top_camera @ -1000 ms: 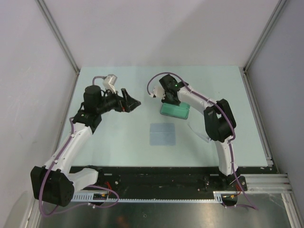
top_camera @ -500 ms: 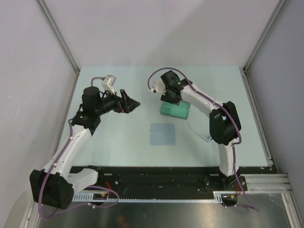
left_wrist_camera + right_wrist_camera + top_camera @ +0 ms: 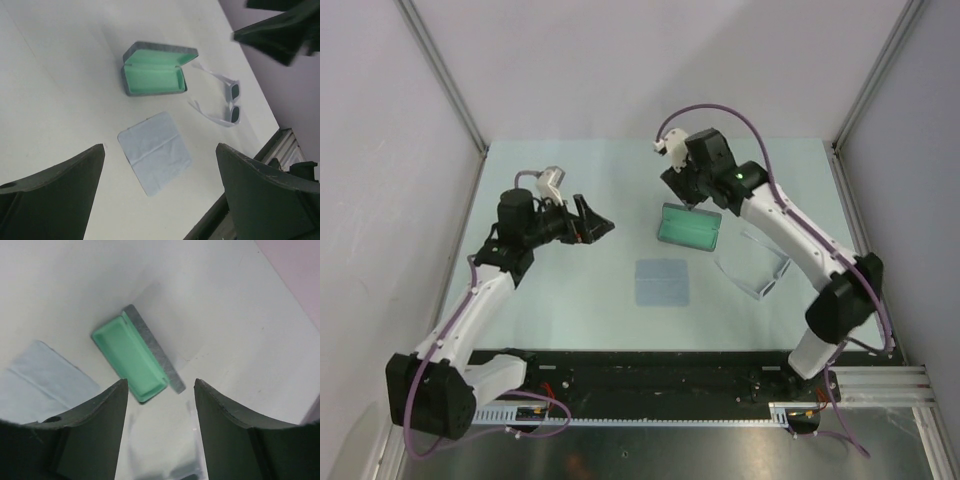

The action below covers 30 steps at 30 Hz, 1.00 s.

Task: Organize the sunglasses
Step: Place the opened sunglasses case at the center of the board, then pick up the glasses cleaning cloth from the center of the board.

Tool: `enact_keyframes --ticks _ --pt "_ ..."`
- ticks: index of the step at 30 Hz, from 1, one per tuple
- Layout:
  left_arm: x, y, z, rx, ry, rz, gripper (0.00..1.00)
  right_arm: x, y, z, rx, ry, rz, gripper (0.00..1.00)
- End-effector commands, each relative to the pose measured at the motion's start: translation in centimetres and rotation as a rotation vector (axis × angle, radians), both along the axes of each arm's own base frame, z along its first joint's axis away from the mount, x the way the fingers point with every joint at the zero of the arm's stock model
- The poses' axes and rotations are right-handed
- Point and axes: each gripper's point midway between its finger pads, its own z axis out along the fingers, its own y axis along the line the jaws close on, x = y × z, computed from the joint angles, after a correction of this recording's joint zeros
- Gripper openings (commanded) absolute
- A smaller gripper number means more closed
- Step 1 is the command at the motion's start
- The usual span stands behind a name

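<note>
The white-framed sunglasses (image 3: pixel 752 266) lie on the surface (image 3: pixel 570 300), arms unfolded, just right of the open green-lined case (image 3: pixel 689 227); the right hand (image 3: pixel 692 195) hovers over the case's far edge, jaws apart and empty, apparently clear of the glasses; the left hand (image 3: pixel 595 222), wide open, hangs well to the left; a grey-blue cloth (image 3: pixel 662 282) lies in front of the case.

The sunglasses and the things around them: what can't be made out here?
- Top view: the sunglasses are small and pale; lens detail is lost.
- Right wrist view: they blur at the bottom edge, between the fingers.
- Same view: the left edge and a finger cut off the cloth.
- Top view: part of the case's far rim hides under the right arm.
</note>
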Motion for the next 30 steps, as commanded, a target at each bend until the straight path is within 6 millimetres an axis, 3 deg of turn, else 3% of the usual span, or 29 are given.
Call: enact_keyframes --ticks 1,2,3,4,5,6,7,9,10,13,17,26,30 --pt "0.6 -0.1 -2.4 -0.019 0.116 0.025 0.98 -3.0 0.8 2.6 0.337 0.016 -0.222 0.6" --pt "0.7 -0.2 -2.8 -0.025 0.139 0.03 0.98 -3.5 0.9 2.8 0.388 0.016 -0.242 0.59" --pt "0.8 -0.3 -3.1 -0.023 0.156 0.035 0.97 -4.7 0.9 0.8 0.44 0.078 -0.312 0.59" --pt "1.1 -0.6 -4.1 -0.018 0.188 0.038 0.96 -5.8 1.1 1.5 0.49 0.083 -0.32 0.59" --pt "1.2 -0.8 -4.6 -0.022 0.214 0.042 0.91 -6.4 1.4 1.3 0.529 0.108 -0.338 0.56" --pt "1.3 -1.0 -5.0 -0.019 0.233 0.049 0.88 -7.3 1.6 -0.5 0.549 0.161 -0.384 0.53" --pt "1.3 -1.7 -6.4 -0.011 0.28 0.036 0.85 -7.9 1.8 -0.6 0.571 0.171 -0.393 0.51" --pt "1.3 -2.8 -7.4 -0.007 0.328 0.02 0.78 -9.6 2.8 -2.5 0.553 0.207 -0.381 0.49" --pt "1.3 -3.5 -8.7 0.014 0.36 0.015 0.77 -9.9 3.1 -2.8 0.557 0.207 -0.385 0.49" --pt "1.7 -4.6 -10.0 0.037 0.399 0.015 0.75 -11.0 4.1 -5.2 0.559 0.294 -0.381 0.48" --pt "2.7 -5.6 -12.6 0.062 0.475 0.023 0.64 -11.0 3.7 -9.2 0.506 0.36 -0.45 0.45" --pt "4.7 -7.0 -15.2 0.104 0.525 0.031 0.49 -8.4 3.1 -14.2 0.514 0.405 -0.515 0.4" --pt "4.5 -7.9 -16.4 0.118 0.557 0.02 0.43 -7.6 2.6 -16.0 0.517 0.443 -0.563 0.36"
